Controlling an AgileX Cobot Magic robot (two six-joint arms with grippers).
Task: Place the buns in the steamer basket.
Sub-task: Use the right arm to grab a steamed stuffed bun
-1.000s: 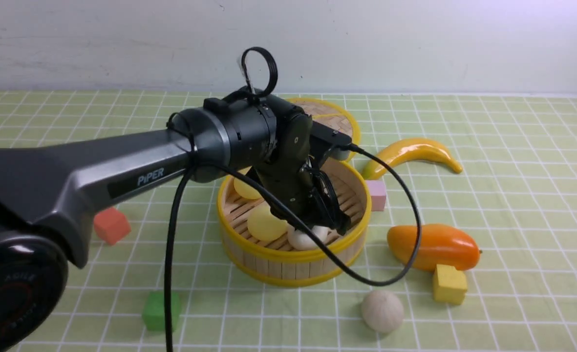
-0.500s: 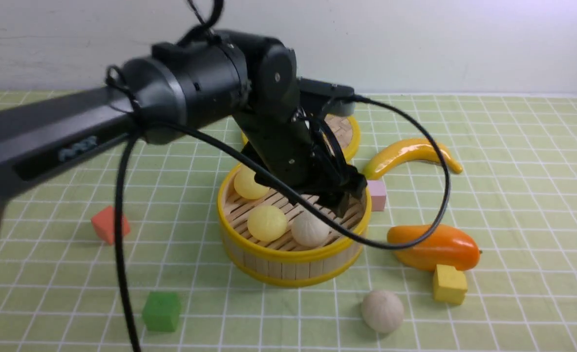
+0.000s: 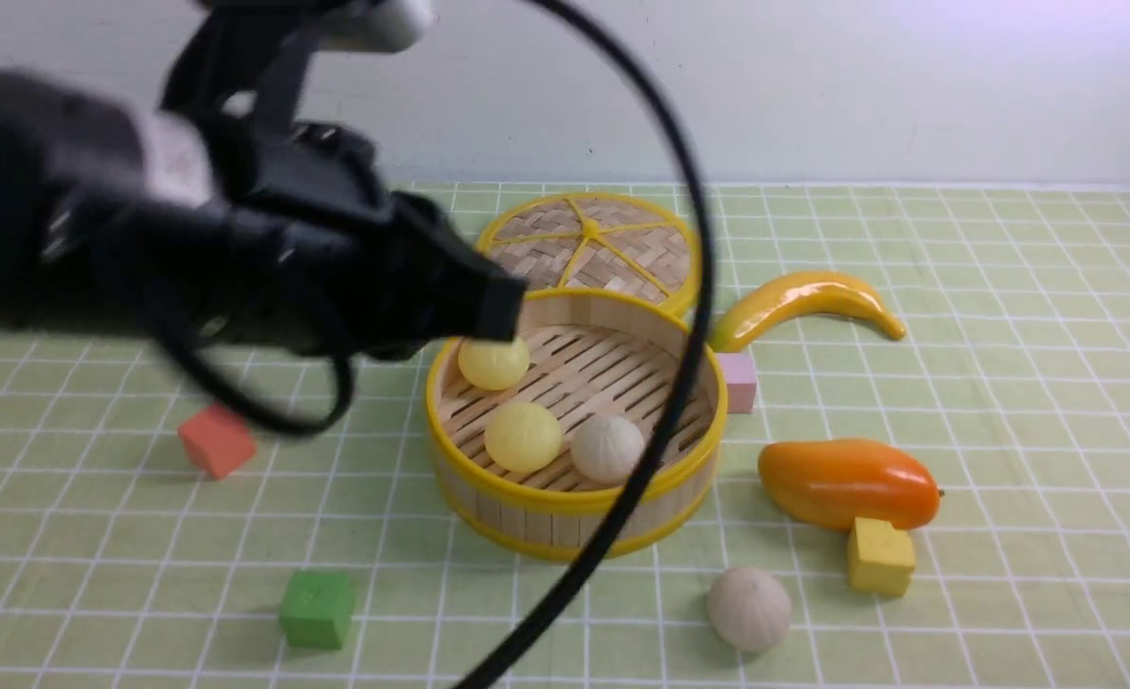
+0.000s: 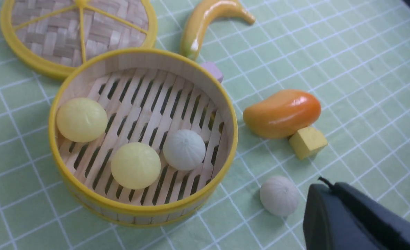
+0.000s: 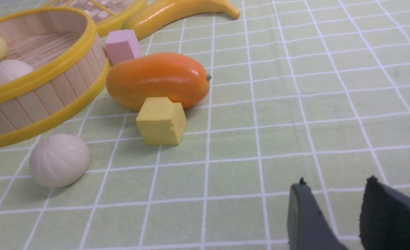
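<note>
The steamer basket [image 3: 574,498] is a round bamboo-slat tub with yellow rims and a slatted floor. It stands mid-desk [image 3: 1005,383], just in front of its flat woven lid [image 3: 588,239]. Three buns sit on its floor. The rear yellow bun [image 3: 494,363] is against the left wall. The front yellow bun [image 3: 523,435] is smooth and pale, and the pleated bun [image 3: 607,448] beside it is off-white. The fourth bun [image 3: 749,609], also off-white and pleated, lies on the desk in front of the basket, apart from it and near the yellow cube [image 3: 880,556].

My left end effector [image 4: 329,208] is closed. Only a dark corner of it shows at the wrist, and in the front view my arm is a blur covering the basket's rear-left rim. A cable [image 3: 660,421] crosses the basket's front. My right end effector [image 5: 336,187] stands open and empty, low over bare desk.
</note>
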